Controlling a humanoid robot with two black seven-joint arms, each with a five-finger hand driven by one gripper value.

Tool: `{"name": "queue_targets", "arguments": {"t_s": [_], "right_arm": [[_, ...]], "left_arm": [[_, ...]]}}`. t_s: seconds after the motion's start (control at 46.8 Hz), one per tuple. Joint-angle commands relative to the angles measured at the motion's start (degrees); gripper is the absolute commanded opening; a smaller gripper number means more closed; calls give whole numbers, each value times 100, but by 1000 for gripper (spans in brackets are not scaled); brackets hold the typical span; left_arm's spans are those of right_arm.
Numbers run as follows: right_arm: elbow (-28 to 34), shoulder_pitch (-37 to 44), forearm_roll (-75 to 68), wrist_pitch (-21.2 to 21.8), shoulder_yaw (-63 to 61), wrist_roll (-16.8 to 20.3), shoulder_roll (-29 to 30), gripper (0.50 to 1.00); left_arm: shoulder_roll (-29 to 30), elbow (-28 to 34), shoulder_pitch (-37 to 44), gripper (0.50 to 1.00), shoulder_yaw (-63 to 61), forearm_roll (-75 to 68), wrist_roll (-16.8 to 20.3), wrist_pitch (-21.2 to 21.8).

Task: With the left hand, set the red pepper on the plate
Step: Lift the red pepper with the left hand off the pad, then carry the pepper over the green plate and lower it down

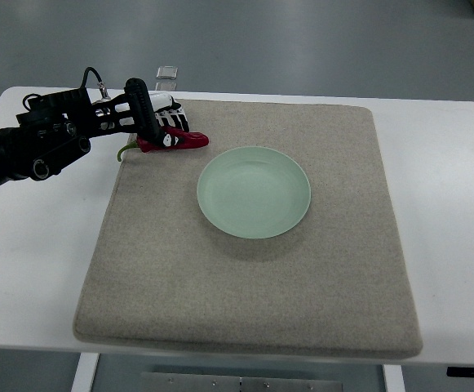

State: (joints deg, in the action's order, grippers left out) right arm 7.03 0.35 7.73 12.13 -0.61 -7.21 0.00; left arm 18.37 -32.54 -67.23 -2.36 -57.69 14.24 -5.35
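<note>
Bench surface is white and carries a beige mat that covers most of its middle. Pale green plate sits on the mat, slightly behind centre, with nothing on it. The left arm enters from the left edge of the picture and reaches to the far left corner of the mat. The left hand is positioned there, its fingers curled down around the red pepper. The pepper lies at the mat's far left corner, its red body pointing right toward the plate and its green stem at the mat edge. Whether the pepper rests on the mat or is raised off it cannot be told. Pepper and plate are apart, the plate lying to the right and nearer the camera
</note>
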Motion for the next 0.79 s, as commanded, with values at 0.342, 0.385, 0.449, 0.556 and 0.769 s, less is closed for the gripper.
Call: {"name": "queue_targets", "arguments": {"t_s": [0.342, 0.385, 0.449, 0.556, 0.769], "right_arm": [[0, 0, 0, 0, 0, 0, 0, 928], [0, 0, 0, 0, 0, 0, 0, 928], [0, 0, 0, 0, 0, 0, 0, 928], [0, 0, 0, 0, 0, 0, 0, 928], [0, 0, 0, 0, 0, 0, 0, 928]], "left_arm": [[-9, -7, -71, 503, 96, 91, 0, 7], [-9, -16, -80, 503, 131, 91, 0, 16], [-9, -42, -80, 503, 245, 91, 0, 25], [-9, -279, -80, 503, 333, 83, 0, 51], [-18, -1008, -97, 503, 333, 65, 0, 113]]}}
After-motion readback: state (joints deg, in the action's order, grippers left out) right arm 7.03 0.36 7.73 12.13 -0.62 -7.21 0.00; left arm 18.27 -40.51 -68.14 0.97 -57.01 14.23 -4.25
